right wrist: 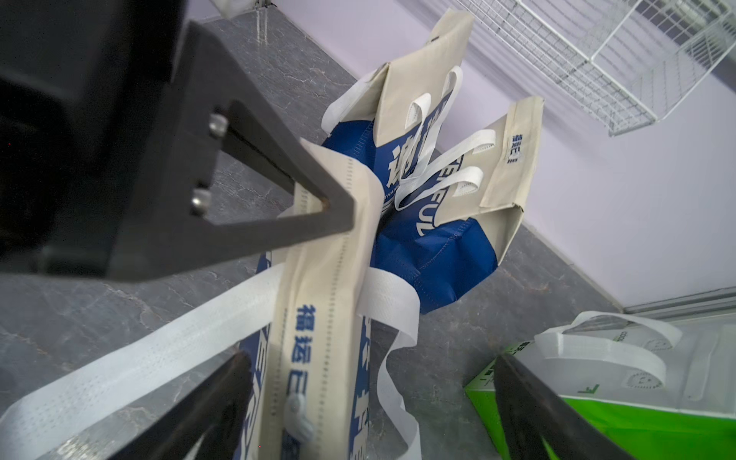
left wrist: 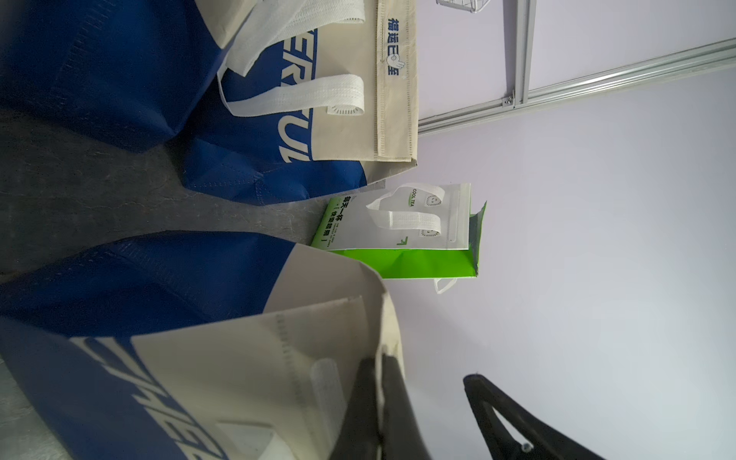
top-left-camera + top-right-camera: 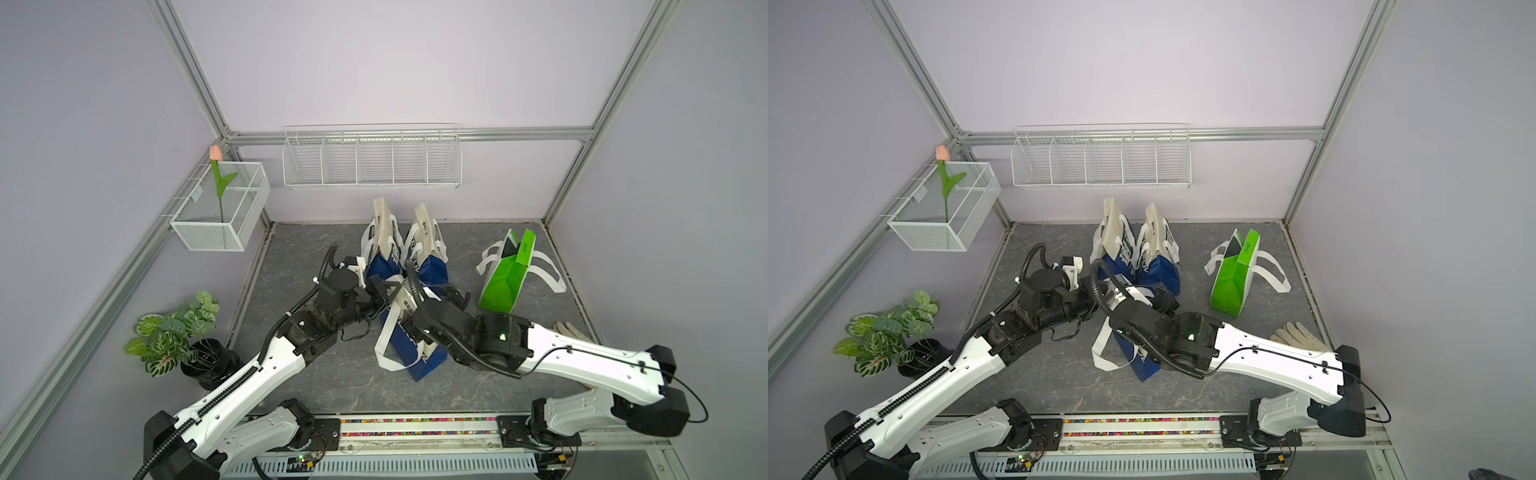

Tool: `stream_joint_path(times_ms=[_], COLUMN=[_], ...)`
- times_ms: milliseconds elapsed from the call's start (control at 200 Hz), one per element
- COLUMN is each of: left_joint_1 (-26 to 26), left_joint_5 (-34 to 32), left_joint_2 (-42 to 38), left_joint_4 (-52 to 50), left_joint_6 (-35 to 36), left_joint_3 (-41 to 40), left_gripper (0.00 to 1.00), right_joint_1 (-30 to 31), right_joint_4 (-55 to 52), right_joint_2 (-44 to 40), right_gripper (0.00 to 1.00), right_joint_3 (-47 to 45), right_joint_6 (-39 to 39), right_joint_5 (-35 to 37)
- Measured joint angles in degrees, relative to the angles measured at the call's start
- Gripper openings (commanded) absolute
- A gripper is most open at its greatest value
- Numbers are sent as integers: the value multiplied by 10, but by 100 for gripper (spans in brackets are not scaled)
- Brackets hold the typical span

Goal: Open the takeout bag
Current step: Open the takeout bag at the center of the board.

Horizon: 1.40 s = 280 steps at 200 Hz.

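takeout bag [image 3: 405,353] upright mid-table, mouth flat | your left gripper [image 2: 378,362] clenched on its beige rim to anchor it | your right gripper [image 1: 370,366] spread wide astride that rim, grasping nothing

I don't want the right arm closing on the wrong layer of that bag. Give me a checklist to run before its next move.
1. Hold of the left gripper on the near blue bag at its beige rim: ok, jaws shut on it.
2. Readiness of the right gripper: ok, jaws wide, rim between them.
3. Only one wall of the rim between the right jaws: cannot tell; the rim looks pressed flat.
4. Gap free of the white handle: not ok, a loop hangs there.
5. Room beside the green bag: ok, apart from the right gripper, though close.
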Motion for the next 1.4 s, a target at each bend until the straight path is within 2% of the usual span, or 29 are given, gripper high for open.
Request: stream_joint_path(times_ms=[165, 300, 360, 560, 675, 960, 1105, 1270, 1400], left_joint_1=[0, -1, -1, -1, -2, 0, 5, 8, 8], left_joint_5=[-7, -8, -9, -15, -16, -12, -10, 1, 12], left_joint_2=[-2, -13, -17, -47, -78, -88, -85, -80, -72], left_joint_4=[-6, -13, -15, -59, -72, -40, -25, -7, 0], left_joint_6=[-10, -17, -20, -45, -66, -104, -101, -104, -107], left_joint_3=[0, 0, 2, 18, 26, 1, -14, -45, -49], left_gripper=[0, 0, 0, 0, 0, 0, 0, 0, 0], right_joint_1=[14, -6, -24, -73, -104, -109, -111, -92, -42], right_joint_4=[2, -17, -17, 15, 28, 86, 106, 92, 80], right_joint_2=[37, 40, 39, -2, -21, -91, -133, -147, -124], right_gripper=[93, 83, 77, 76, 72, 74, 91, 100, 98], right_joint_3=[10, 20, 14, -74, -113, -160, -162, -150, -124], right_joint_6=[-19, -3, 11, 33, 36, 14, 28, 33, 15], right_joint_5=[49, 75, 68, 16, -16, -149, -182, -155, -95])
